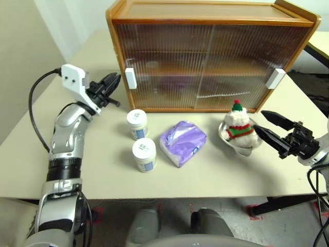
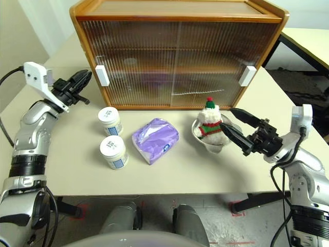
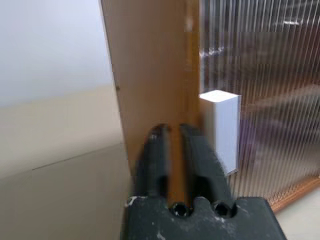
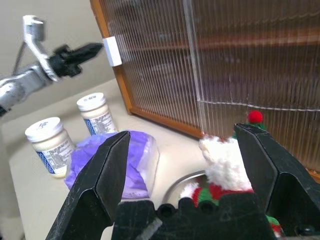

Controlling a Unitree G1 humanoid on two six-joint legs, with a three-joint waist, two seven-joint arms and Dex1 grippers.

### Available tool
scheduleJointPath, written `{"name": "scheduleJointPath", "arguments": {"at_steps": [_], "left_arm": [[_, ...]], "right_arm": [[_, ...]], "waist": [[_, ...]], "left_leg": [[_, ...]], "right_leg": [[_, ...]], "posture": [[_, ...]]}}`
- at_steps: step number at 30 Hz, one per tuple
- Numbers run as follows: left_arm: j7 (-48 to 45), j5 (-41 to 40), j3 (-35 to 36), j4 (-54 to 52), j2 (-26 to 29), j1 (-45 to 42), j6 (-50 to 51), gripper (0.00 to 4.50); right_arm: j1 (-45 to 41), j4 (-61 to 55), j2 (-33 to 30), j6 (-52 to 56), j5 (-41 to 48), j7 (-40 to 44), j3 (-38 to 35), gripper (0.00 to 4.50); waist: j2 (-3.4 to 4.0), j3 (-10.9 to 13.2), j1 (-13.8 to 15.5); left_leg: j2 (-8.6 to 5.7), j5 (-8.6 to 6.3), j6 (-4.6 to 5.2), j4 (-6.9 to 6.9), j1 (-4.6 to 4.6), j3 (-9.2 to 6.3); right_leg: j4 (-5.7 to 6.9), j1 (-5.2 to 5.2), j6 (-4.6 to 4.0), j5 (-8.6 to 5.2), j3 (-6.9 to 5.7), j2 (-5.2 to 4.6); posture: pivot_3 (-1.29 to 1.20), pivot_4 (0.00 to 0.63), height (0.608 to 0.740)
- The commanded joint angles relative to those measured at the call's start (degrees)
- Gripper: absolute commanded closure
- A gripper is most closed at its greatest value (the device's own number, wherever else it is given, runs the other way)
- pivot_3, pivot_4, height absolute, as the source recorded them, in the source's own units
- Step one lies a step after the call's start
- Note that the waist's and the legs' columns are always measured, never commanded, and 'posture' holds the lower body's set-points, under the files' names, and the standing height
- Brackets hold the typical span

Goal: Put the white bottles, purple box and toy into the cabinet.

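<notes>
The closed left gripper hovered at 9 o'clock of the cabinet's left handle; pushing squarely should slide it. The right gripper gaped beside the toy.

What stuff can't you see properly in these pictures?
- Inside the cabinet: head views, the ribbed sliding doors blur the shelves.
- Jar label printing: head views, too small to read.
- Metal bowl: head views, mostly hidden under the plush bear.
- Purple pack: right wrist view, partly behind that gripper's finger.
</notes>
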Motion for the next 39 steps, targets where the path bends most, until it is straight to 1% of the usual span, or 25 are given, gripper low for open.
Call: {"name": "scheduleJointPath", "arguments": {"at_steps": [1,5,10,19,28,39], "left_arm": [[-0.2,2.1,-2.9,1.8,-1.7,-1.7,0.5,4.45],[0.1,2.7,-3.1,2.0,-2.8,-1.6,0.3,4.45],[0.0,3.2,-3.6,-1.7,-3.5,0.7,0.6,4.45],[0.1,2.3,-1.5,-8.6,-1.9,5.7,1.2,4.45],[1.9,3.9,-2.6,-7.6,-3.0,3.7,1.4,4.45],[4.2,5.2,-3.1,-3.9,-3.8,0.7,0.5,4.45]], "right_arm": [[-1.4,-1.5,0.6,0.3,0.1,-1.2,1.9,0.00],[-2.4,-0.7,0.5,-0.6,-0.2,-1.7,2.5,0.00],[-3.6,-0.3,0.4,-0.5,-0.4,-1.4,3.1,0.00],[-6.3,1.3,0.3,-0.5,-1.0,-0.2,5.8,0.00],[-9.7,3.4,0.1,-0.3,-1.7,1.3,7.8,0.00],[-7.7,2.4,0.2,-1.0,-1.5,0.9,7.1,0.00]], "waist": [[-0.02,0.0,-0.4],[-0.07,0.0,0.1],[-0.08,0.0,0.3],[-0.10,0.0,0.3],[-0.11,0.0,0.5],[-0.12,0.0,0.6]], "left_leg": [[-0.02,0.01,0.02,0.02,0.00,0.00],[-0.15,0.02,0.02,0.03,-0.01,-0.02],[-0.29,0.02,0.03,0.03,-0.06,-0.04],[-0.30,0.00,0.00,0.03,-0.05,-0.07],[-0.28,0.03,0.04,0.03,0.02,-0.07],[-0.31,0.03,0.04,0.03,0.01,-0.09]], "right_leg": [[0.00,0.00,0.02,0.01,0.01,0.00],[0.01,0.03,0.12,0.03,0.00,-0.12],[-0.01,0.03,0.21,0.03,0.01,-0.27],[0.04,0.01,0.22,0.02,0.01,-0.37],[0.09,0.02,0.19,0.04,0.02,-0.27],[0.10,0.03,0.22,0.07,0.02,-0.29]], "posture": [[0.04,0.000,0.740],[0.03,0.000,0.740],[0.03,0.000,0.740],[0.09,0.000,0.740],[0.11,0.000,0.740],[0.07,0.000,0.740]]}}
